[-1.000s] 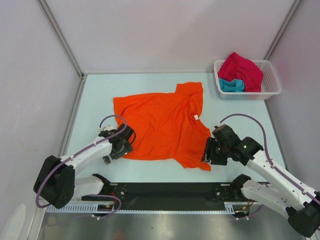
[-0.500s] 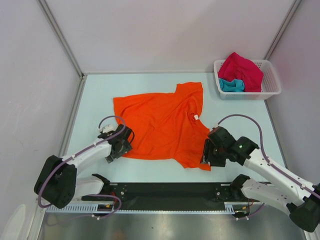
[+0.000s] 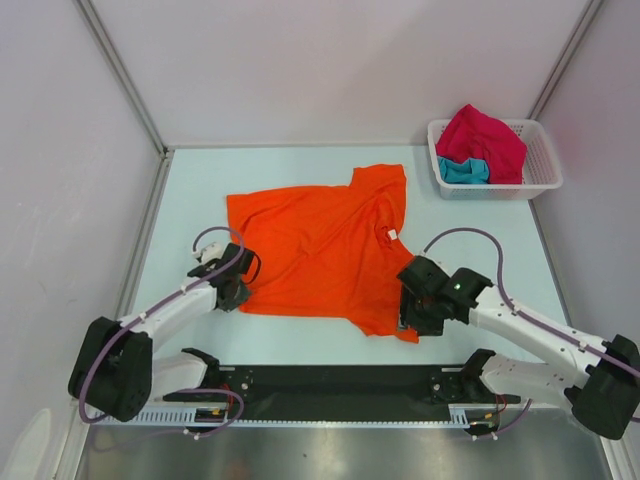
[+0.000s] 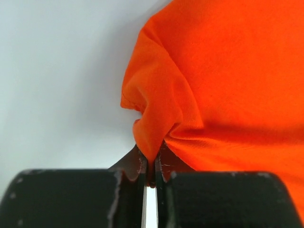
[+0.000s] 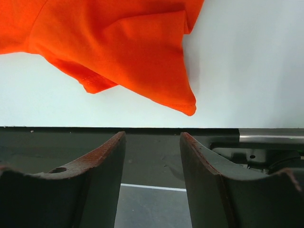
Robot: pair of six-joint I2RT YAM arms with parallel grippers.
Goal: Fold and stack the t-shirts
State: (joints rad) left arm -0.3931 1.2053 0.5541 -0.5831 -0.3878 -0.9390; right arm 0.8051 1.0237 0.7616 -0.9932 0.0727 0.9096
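Orange t-shirt (image 3: pixel 320 255) lies alone; two (crimson (image 3: pixel 485 138), teal (image 3: pixel 462 170)) share one basket (image 3: pixel 500 189).

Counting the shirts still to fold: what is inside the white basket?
The white basket holds a crimson-pink shirt heaped over a teal shirt; anything beneath them is covered.

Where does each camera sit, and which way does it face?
Top external: above and behind the robot, looking down on the table, orange t-shirt and basket; left arm and right arm show.
Left wrist: on the left arm, looking along the left gripper, shut on the t-shirt's edge.
Right wrist: on the right arm, looking past the open right gripper at a t-shirt corner.
Shared: all three show the orange t-shirt.
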